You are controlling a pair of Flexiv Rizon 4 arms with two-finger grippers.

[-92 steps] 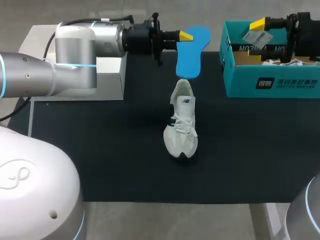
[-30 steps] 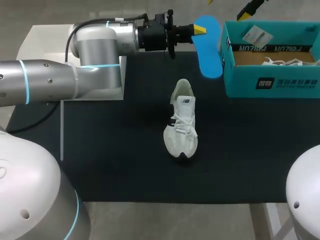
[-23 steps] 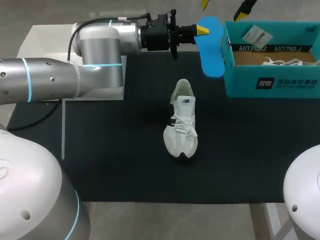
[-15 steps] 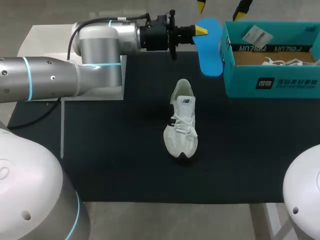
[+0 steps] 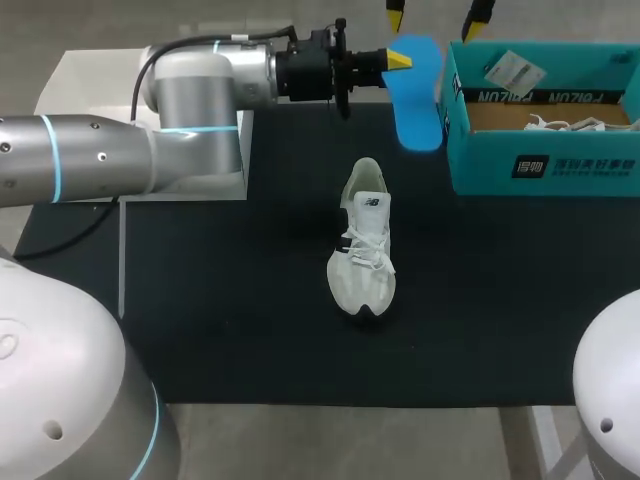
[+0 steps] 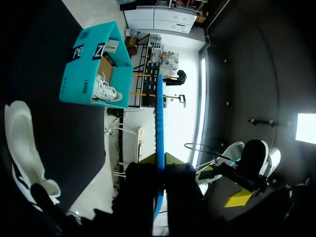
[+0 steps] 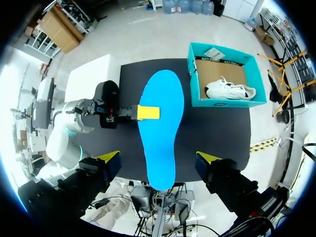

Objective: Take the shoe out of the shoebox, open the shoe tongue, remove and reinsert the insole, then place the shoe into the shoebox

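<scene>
Pinching the blue insole (image 5: 415, 100) beside the shoebox (image 5: 545, 165), the left gripper (image 5: 398, 62) holds it clear of the shoe (image 5: 362, 245), which stands on the mat (image 5: 230, 300). The right gripper (image 5: 434, 12) hangs wide open above, empty. Reinsertion and boxing remain.

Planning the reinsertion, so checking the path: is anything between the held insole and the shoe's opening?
Nothing visible. The left end effector holds the blue insole beside the shoebox; only bare black mat lies between it and the white shoe. The right end effector hangs open above the insole, outside that path.
</scene>
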